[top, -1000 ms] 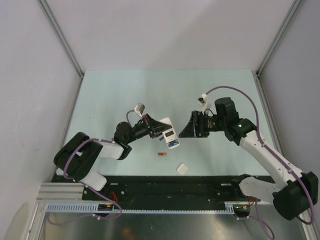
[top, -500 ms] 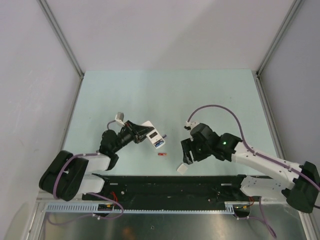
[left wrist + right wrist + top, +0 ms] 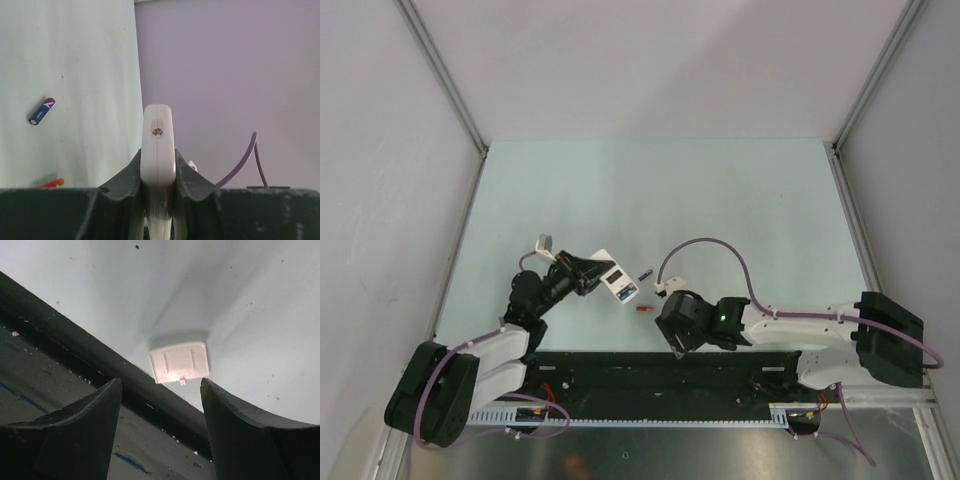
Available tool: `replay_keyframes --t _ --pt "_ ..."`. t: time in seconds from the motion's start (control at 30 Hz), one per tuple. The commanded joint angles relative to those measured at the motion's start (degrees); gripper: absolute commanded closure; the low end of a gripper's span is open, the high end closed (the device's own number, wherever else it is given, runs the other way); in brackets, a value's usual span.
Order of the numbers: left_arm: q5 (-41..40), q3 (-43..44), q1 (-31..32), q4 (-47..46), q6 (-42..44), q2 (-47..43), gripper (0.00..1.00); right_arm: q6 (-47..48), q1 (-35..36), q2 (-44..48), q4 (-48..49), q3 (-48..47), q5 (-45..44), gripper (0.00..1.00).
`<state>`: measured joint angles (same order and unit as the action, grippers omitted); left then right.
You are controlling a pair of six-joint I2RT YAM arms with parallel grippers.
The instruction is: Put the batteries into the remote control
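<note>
My left gripper (image 3: pixel 592 272) is shut on the white remote control (image 3: pixel 617 283) and holds it flat above the table. In the left wrist view the remote's white end (image 3: pixel 158 145) stands pinched between my fingers (image 3: pixel 129 172). A dark blue-purple battery (image 3: pixel 646 274) lies on the table just right of the remote and also shows in the left wrist view (image 3: pixel 41 110). A red battery (image 3: pixel 642 310) lies nearer the front and its tip shows in the left wrist view (image 3: pixel 52 183). My right gripper (image 3: pixel 160 405) is open, low over a small white cover (image 3: pixel 179 361).
The black base rail (image 3: pixel 620 370) runs along the near table edge, right under my right gripper. In the right wrist view the cover lies close to that dark edge (image 3: pixel 75 340). Grey walls (image 3: pixel 420 200) close in the pale green table (image 3: pixel 660 190) on three sides.
My left arm has drawn back to the left and nearer with the remote. My right arm has swung down to the near edge over the white cover. The dark blue battery now lies on the table.
</note>
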<state>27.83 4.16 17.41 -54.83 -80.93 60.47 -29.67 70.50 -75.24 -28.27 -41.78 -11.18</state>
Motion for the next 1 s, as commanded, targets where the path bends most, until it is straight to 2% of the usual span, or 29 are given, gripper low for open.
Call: replay_keyframes --t 0.0,0.4,0.53,0.83,0.97 --pt "1.8 -0.9 -1.2 0.1 1.2 -2.2 1.00 1.5 1.8 -2.4 5.8 -0.3 -4.5 0.32" --pt "1.7 -1.4 -1.3 1.1 2.0 -3.0 1.00 2.1 4.0 -7.5 4.2 0.0 -6.3 0.38" --pt "1.6 -1.4 -1.3 1.5 2.3 -3.0 1.00 2.0 4.2 -8.2 4.1 0.2 -5.7 0.43" --pt "1.4 -1.6 -1.3 1.9 2.6 -3.4 1.00 0.8 3.4 -8.7 3.3 0.2 -5.6 0.58" --pt "1.4 -1.5 -1.3 2.1 2.7 -3.4 1.00 0.7 3.2 -7.6 3.2 0.2 -5.8 0.73"
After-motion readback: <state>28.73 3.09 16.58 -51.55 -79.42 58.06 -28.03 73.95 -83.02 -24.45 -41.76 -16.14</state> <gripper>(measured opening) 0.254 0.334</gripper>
